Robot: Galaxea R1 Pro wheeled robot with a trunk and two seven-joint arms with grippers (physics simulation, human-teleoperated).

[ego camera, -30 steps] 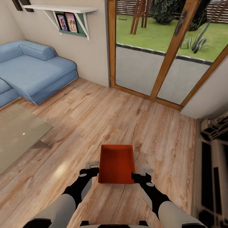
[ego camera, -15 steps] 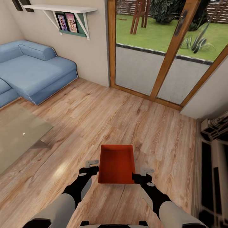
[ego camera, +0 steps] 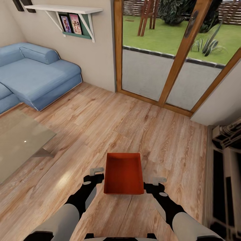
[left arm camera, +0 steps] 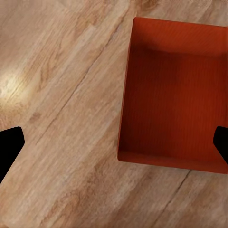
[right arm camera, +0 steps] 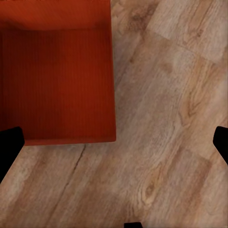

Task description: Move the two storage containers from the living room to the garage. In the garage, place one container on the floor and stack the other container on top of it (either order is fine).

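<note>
Head view: storage container [ego camera: 123,173], orange-red and lidless, sits on the wood plank floor [ego camera: 100,127] of the living room, between the left gripper [ego camera: 95,174] and the right gripper [ego camera: 154,184], each just beside a side wall. A blue sofa [ego camera: 33,75] and glass doors [ego camera: 167,53] stand beyond.

Left wrist view: jaws spread wide, one fingertip [left arm camera: 221,142] over the container [left arm camera: 173,95], nothing grasped.

Right wrist view: jaws likewise released, the container [right arm camera: 57,76] under one fingertip [right arm camera: 8,147].

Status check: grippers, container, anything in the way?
Left gripper and right gripper open, flanking storage container. Container on wood floor. Glass doors ahead.
</note>
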